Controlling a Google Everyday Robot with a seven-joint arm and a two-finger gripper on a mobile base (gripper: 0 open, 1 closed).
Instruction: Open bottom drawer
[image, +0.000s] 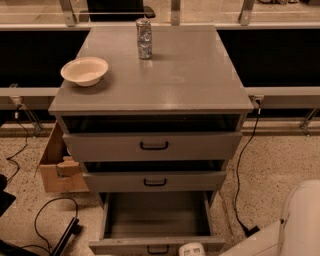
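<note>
- The cabinet (240, 130) is matte grey, boxy and square-edged, and fills the middle of the frame. I count three drawers stacked in it, each with one small black loop handle.
- The bottom drawer (155, 215) sits at the bottom centre of the frame, pulled far out. Its plain grey inside is open to view, and its narrow front and handle (157, 249) run along the lower edge.
- The top drawer (152, 146) and the middle drawer (154, 181) each stand out a little, with a dark gap above each front.
- The gripper (192, 249) is a small rounded white shape at the very bottom edge, just right of the bottom drawer's handle. I cannot tell whether it is spread or closed.
- The robot arm (300, 220) is a smooth white shell filling the lower right corner.
- The smooth grey tabletop (190, 75) carries two things. One is a shallow round cream bowl (84, 70) at its left edge. The other is a crinkled silvery can (144, 38), upright near the back.
- One brown cardboard box (57, 167) rests on the speckled floor (280, 165) at the left, against the cabinet.
- Black cables lie on the floor: one (240, 190) on the right and a looped one (45, 220) at the lower left.
</note>
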